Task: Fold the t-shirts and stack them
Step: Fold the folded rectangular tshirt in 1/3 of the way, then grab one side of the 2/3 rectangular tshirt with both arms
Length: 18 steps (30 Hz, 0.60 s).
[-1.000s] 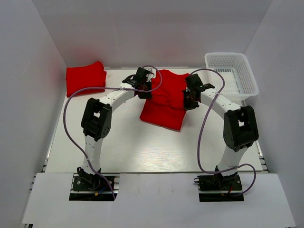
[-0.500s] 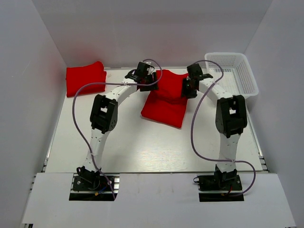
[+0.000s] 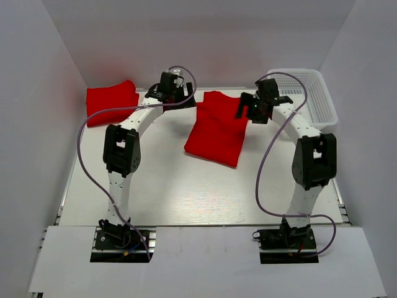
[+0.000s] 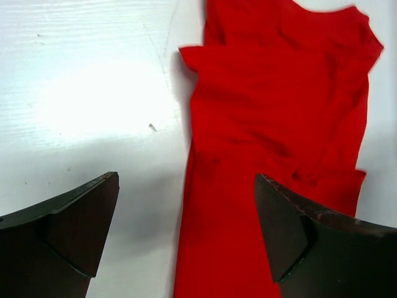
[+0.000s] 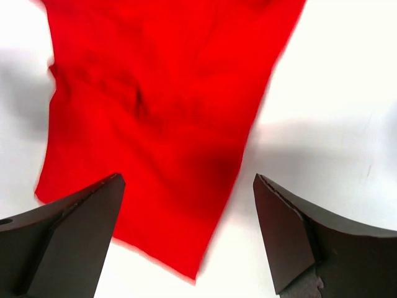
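Left wrist view: left gripper (image 4: 186,180) hangs with its jaws spread wide and nothing between them, over one long edge of the half-folded t-shirt (image 4: 279,124).
Right wrist view: right gripper (image 5: 186,180) is just as wide and empty, above the opposite long edge.
Shirt position: flat on the far middle of the table, a narrow, slightly tilted strip lying between the two grippers.
Step in hand: probably the crosswise fold, since the sleeves look already turned in.
Doing it well: pinch both corners of one short end, catching every layer, then lift together and lay that end evenly onto the other. Uneven arms would skew the strip.
After that: it belongs on the folded t-shirt (image 3: 111,102) in the far left corner.
Surface: white table (image 3: 186,192), smooth enough that dragged cloth may slide or bunch.
Room: white walls (image 3: 205,37) close in on three sides, and a basket (image 3: 329,110) sits far right, near the right arm.
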Each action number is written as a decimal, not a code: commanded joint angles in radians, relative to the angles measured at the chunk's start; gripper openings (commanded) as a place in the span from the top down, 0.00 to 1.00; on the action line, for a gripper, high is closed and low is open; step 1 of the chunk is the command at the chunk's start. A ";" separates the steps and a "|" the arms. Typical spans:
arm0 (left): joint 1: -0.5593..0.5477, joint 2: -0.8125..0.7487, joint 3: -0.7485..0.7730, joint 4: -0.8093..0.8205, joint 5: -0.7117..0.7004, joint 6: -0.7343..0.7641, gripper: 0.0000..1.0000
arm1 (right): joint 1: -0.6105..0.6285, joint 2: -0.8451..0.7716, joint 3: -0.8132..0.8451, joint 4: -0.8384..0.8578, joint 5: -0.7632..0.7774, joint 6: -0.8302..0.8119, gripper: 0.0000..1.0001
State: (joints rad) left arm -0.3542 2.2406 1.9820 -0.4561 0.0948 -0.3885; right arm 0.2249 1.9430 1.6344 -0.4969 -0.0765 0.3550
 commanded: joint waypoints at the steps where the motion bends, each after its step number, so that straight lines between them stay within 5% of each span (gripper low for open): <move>1: -0.038 -0.171 -0.146 -0.023 0.040 0.085 0.00 | 0.008 -0.162 -0.172 0.037 -0.046 -0.034 0.10; 10: -0.057 -0.401 -0.627 0.108 0.102 0.142 0.00 | 0.040 -0.375 -0.620 0.170 -0.232 0.021 0.10; 18: -0.066 -0.372 -0.693 0.129 0.135 0.169 0.00 | 0.051 -0.375 -0.746 0.276 -0.307 0.076 0.10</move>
State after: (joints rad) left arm -0.4164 1.8980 1.2922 -0.3817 0.1944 -0.2413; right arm 0.2741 1.5867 0.8894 -0.3199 -0.3229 0.3996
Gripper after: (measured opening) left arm 0.995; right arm 0.904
